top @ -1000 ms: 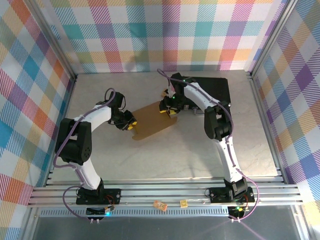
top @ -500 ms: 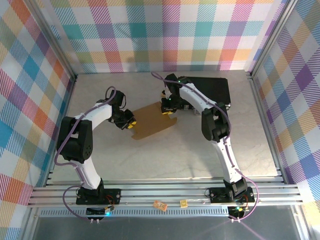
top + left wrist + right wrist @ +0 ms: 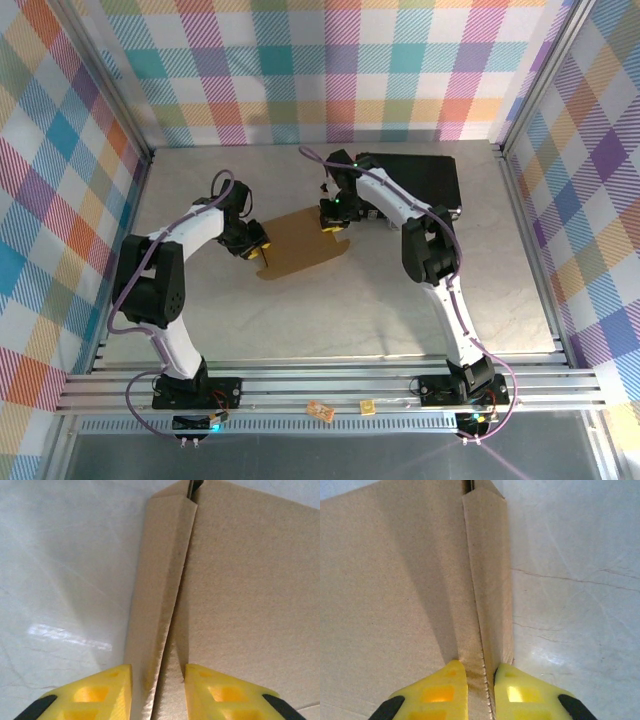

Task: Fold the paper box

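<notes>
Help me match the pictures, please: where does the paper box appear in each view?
Top external: the paper box lies mid-table, between the left gripper and the right gripper.
Left wrist: the paper box covers the centre and right, with a flap raised.
Right wrist: the paper box covers the left and centre, with a flap raised.
Shared landmark: the pale marbled table.

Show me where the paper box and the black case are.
paper box (image 3: 300,245): top external view, middle of the flat brown sheet.
black case (image 3: 430,180): top external view, bare part of its top surface.
</notes>
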{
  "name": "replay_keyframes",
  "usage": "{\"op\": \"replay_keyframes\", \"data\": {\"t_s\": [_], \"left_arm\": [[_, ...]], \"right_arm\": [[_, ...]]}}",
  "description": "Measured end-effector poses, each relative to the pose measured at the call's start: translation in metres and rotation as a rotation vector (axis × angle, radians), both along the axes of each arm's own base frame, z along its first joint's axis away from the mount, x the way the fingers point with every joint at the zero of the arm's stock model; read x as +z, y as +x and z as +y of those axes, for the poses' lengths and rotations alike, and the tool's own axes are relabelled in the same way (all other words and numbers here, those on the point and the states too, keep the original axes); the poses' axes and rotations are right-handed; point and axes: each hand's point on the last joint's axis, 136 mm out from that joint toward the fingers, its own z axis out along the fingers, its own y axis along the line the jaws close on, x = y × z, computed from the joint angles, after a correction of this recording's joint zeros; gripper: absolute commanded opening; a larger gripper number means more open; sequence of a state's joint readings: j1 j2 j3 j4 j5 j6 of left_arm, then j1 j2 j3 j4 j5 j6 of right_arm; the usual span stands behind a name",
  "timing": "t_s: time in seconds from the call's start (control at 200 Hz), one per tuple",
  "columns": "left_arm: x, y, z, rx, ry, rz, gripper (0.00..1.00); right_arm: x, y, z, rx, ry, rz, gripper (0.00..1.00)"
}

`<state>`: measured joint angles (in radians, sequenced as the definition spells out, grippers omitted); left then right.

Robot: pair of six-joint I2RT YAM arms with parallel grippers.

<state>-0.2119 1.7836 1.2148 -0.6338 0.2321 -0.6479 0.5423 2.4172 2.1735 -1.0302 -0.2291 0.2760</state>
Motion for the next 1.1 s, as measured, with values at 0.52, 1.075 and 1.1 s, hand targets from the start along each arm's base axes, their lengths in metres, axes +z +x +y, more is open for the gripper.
{"op": "replay_keyframes", "data": {"t_s": [0.52,1.075,1.1], "left_arm": [[0.017,0.000,0.027,0.033,-0.004,-0.027,0.33],[-0.002,-0.004,0.012,-0.004,-0.047,-0.012,0.27],[-0.002,-0.004,0.011,-0.006,-0.047,-0.012,0.27]], "right_arm": [[0.001,-0.004,0.001,0.001,0.007,0.017,0.14],[0.001,-0.005,0.001,-0.012,0.008,0.028,0.13],[0.001,-0.005,0.001,-0.012,0.008,0.029,0.13]]}}
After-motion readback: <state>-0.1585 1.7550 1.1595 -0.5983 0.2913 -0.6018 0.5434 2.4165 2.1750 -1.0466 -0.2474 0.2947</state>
